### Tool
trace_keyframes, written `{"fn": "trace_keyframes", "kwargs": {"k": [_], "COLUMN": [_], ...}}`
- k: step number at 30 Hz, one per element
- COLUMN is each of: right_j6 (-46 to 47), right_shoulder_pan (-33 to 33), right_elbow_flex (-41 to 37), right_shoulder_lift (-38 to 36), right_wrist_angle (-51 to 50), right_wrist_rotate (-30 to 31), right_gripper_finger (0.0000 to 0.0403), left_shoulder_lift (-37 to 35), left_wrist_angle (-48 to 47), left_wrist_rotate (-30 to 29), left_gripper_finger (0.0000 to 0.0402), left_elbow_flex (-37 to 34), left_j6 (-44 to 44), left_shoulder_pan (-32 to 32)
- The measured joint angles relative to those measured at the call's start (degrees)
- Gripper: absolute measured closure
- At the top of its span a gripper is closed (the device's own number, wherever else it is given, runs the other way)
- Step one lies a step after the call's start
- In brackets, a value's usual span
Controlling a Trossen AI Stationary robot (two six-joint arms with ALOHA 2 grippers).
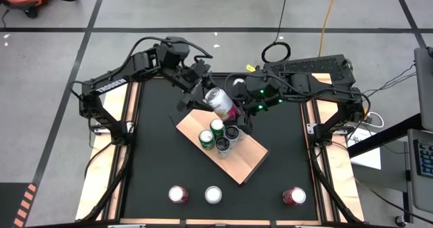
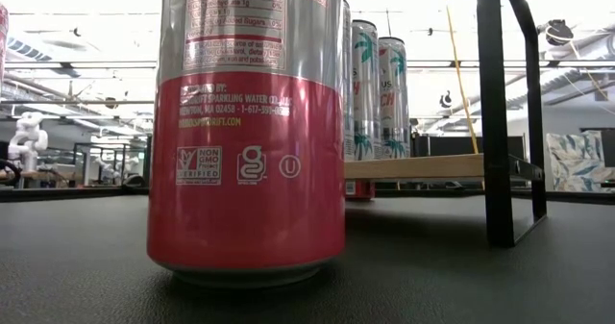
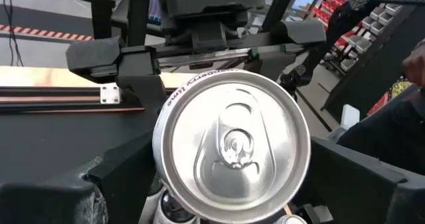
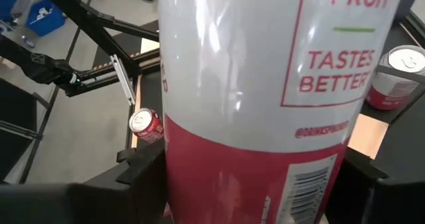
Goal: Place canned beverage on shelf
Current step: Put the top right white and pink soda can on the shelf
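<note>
A silver-and-red can (image 1: 220, 101) hangs tilted over the far end of the shelf (image 1: 240, 162), a tan board on black corner rods (image 2: 495, 112). My right gripper (image 1: 238, 114) is shut on this can. My left gripper (image 1: 198, 93) is closed on the can's top end. Its fingers (image 3: 66, 191) stand on either side of the lid (image 3: 232, 144) with no gap showing. Several green-and-silver cans (image 1: 218, 136) stand upright on the shelf board (image 2: 423, 165). My right gripper pinches the can's red lower half (image 4: 199, 184) between its two fingers (image 4: 143, 171), one on each side of the round wall. The fingers come from the table's right, slanting down, and lie across the can. The can is lifted clear and tilted, its lid toward my left gripper.
Three more cans stand upright along the table's near edge (image 1: 178, 194), (image 1: 213, 195), (image 1: 293, 196). The middle one fills the low view (image 2: 250, 132). Pale wooden rails (image 1: 122, 113) run along both table sides. The shelf's near half is bare board.
</note>
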Motion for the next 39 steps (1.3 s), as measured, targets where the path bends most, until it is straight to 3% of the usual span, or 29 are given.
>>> {"fn": "trace_keyframes", "kwargs": {"k": [11,21,28,39], "right_j6": [0.35,0.69,1.25,5.93], "right_shoulder_pan": [-0.02,-0.01,-0.02,-0.49], "right_elbow_flex": [0.0,0.0,0.0,0.05], "right_shoulder_lift": [0.68,0.68,0.68,-0.01], "right_wrist_angle": [-0.22,0.0,-0.04,-2.02], "right_wrist_rotate": [0.02,-0.39,-0.38,-4.53], "right_gripper_finger": [0.0131,0.0131,0.0129,0.0056], "left_shoulder_lift": [0.09,0.09,0.07,0.07], "left_wrist_angle": [-0.26,-0.61,-1.09,-2.45], "left_wrist_rotate": [-0.22,-0.22,-0.2,0.03], "left_gripper_finger": [0.0031,0.0086,0.0098,0.01], "left_elbow_flex": [-0.01,0.0,0.0,-0.04], "left_j6": [-1.6,-1.45,-1.29,-1.81], "left_shoulder_pan": [-0.01,-0.01,-0.01,-0.06]}}
